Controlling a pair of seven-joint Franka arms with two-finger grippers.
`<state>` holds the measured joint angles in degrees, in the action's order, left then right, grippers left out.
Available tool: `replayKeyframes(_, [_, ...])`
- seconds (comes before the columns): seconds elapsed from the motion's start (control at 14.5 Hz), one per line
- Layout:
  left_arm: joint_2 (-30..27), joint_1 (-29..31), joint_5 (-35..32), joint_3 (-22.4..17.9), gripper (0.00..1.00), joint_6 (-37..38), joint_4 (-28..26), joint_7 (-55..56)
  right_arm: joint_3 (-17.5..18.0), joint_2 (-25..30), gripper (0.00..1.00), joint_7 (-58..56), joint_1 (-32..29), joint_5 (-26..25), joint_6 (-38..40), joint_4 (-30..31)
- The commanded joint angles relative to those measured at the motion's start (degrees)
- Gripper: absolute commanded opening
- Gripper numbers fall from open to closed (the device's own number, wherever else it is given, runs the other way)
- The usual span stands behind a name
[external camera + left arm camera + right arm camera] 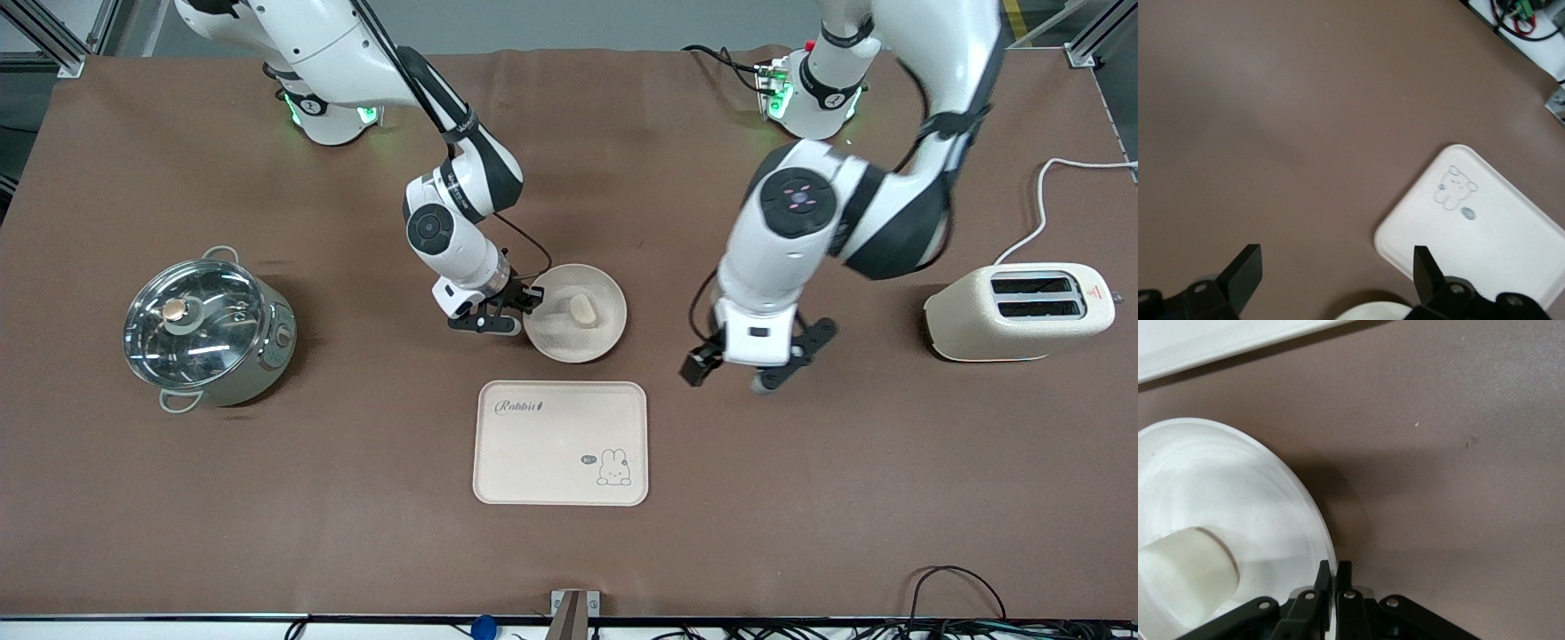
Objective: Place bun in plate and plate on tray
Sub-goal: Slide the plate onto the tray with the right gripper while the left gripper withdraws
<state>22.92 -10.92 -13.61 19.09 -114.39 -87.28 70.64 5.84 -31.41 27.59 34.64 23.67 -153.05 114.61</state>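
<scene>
Right end effector point(511, 313) pinched shut; left end effector point(754, 367) spread wide.

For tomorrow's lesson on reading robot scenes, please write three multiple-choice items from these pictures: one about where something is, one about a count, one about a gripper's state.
1. Where is the bun?
A. on the tray
B. in the plate
C. in the toaster

2. How many slots show on top of the toaster?
A. one
B. two
C. four

3. How is the right gripper?
A. shut on the plate's rim
B. open over the pot
C. holding the tray

Answers:
1 B: the bun lies inside the plate, which stands on the table, farther from the front camera than the tray.
2 B: two dark slots lie side by side.
3 A: the right wrist view shows its fingers pinching the plate's rim. The left gripper hangs open over the table beside the plate.
</scene>
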Motion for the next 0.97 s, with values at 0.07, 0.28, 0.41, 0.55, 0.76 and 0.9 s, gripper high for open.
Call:
replayKeyframes(0.07, [-4.4, 4.2, -0.5, 0.4, 1.00, 9.0, 2.7, -10.3, 0.0, 4.5, 0.00, 0.1, -0.1, 1.3, 2.3, 0.6])
replayKeyframes(0.28, [-8.9, 9.0, 1.5, 0.8, 1.00, 14.5, 4.0, -24.3, -0.2, 5.9, 0.00, 1.0, -0.5, 1.4, 4.5, -1.1])
replayKeyframes(0.41, [-12.4, 9.4, 5.0, -0.7, 1.00, 17.1, 4.6, -32.3, -0.2, 5.4, 0.00, 1.2, -2.5, 1.5, 4.5, -5.3])
replayKeyframes(0.55, [-16.3, 8.8, 8.3, -5.4, 1.00, 19.9, 4.1, -39.2, -0.3, -1.1, 0.00, 2.9, -4.2, 1.5, 4.8, -14.9])
replayKeyframes(0.76, [-20.4, 8.6, 11.8, -10.2, 1.00, 25.0, 3.4, -51.4, -0.5, -15.0, 0.00, 4.0, -8.6, 1.2, 10.2, -34.3])
replayKeyframes(0.9, [-23.5, 8.5, 13.9, -12.6, 1.00, 25.5, 0.3, -58.7, -0.5, -20.9, 0.00, 3.6, -11.2, 0.9, 12.0, -42.2])
